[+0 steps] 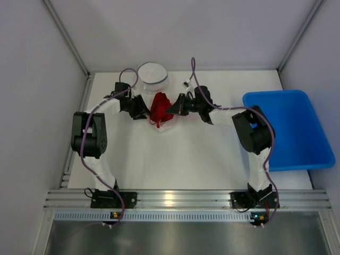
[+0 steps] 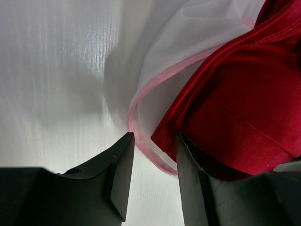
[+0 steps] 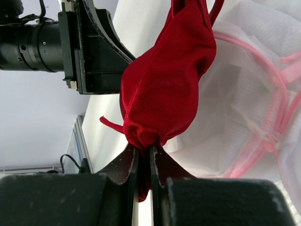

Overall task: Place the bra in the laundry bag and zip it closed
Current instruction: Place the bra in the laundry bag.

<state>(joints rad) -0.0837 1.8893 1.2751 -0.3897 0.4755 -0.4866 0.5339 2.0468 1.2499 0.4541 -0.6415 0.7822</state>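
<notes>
The step in hand looks like stuffing: the bra is being fed into the mouth of the laundry bag, and the zip is not yet touched.

The left arm folds up from its base, elbow out at nine o'clock, forearm reaching towards two o'clock over the table. The left gripper stands with its jaws spread, and the bag's pink rim runs through the gap. No grip on it shows. The white mesh laundry bag lies flat at the table's twelve o'clock side.

The red bra hangs bunched at the bag's mouth, between the two grippers, with its lower edge over the mesh.

The right gripper comes in from the bra's three o'clock with its fingers pressed together on a fold of the red cloth. The right arm mirrors the left, elbow out at three o'clock. A blue bin sits beyond it.

Next, I judge, the left jaws must nip the rim and lift it, so the right can push the bra inside.
</notes>
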